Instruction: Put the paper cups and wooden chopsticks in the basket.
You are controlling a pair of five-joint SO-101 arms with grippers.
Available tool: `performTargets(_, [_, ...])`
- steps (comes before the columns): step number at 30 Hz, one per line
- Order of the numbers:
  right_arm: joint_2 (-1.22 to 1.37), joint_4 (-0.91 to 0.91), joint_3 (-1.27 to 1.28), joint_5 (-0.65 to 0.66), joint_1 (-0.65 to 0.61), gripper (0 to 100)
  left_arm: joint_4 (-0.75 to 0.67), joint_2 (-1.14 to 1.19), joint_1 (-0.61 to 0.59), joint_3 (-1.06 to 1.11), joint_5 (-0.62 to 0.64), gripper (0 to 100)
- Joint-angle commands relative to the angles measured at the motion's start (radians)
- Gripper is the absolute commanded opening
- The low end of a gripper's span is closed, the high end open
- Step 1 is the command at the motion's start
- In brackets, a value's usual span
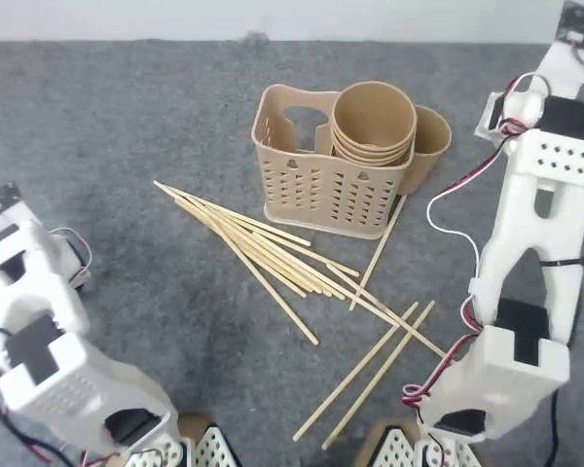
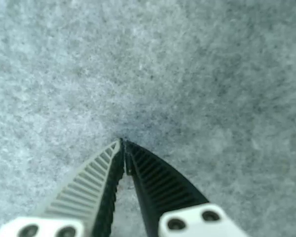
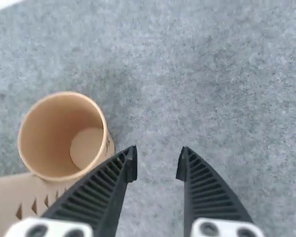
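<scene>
Right end effector (image 3: 157, 158): partly open, empty. The loose cup (image 3: 61, 133) stands against the basket (image 1: 321, 190) just beside it, mouth up, so this arm is judged nearer. Left end effector (image 2: 123, 143): closed, empty; chopsticks (image 1: 273, 253) lie scattered on the bench (image 1: 127, 117) near the basket.

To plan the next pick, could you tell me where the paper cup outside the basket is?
In the high view, the tan paper cup stands against the beige plastic basket, at its outer wall on the picture's right, near the stacked cups.
</scene>
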Motion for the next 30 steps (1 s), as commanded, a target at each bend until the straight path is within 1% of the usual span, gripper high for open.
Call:
performTargets(1, [-0.001, -0.024, -0.034, -0.054, -0.045, 14.1, -0.018, -0.043, 0.018, -0.001, -0.009, 1])
performTargets(7, [0.062, -0.016, -0.029, -0.137, -0.111, 14.1, -0.018, -0.043, 0.018, -0.001, -0.009, 1])
performTargets(10, [0.116, -0.018, -0.029, -0.137, -0.131, 14.1, -0.018, -0.043, 0.018, -0.001, -0.009, 1])
performTargets(21, [0.323, -0.042, -0.034, -0.137, -0.127, 13.4, -0.018, -0.043, 0.018, -0.002, -0.009, 1])
performTargets(25, [0.295, -0.015, -0.075, -0.130, -0.111, 7.4, -0.018, -0.043, 0.017, -0.002, -0.009, 1])
performTargets(30, [0.199, 0.113, -0.155, -0.138, -0.076, 10.9, -0.018, -0.043, 0.017, -0.002, -0.009, 1])
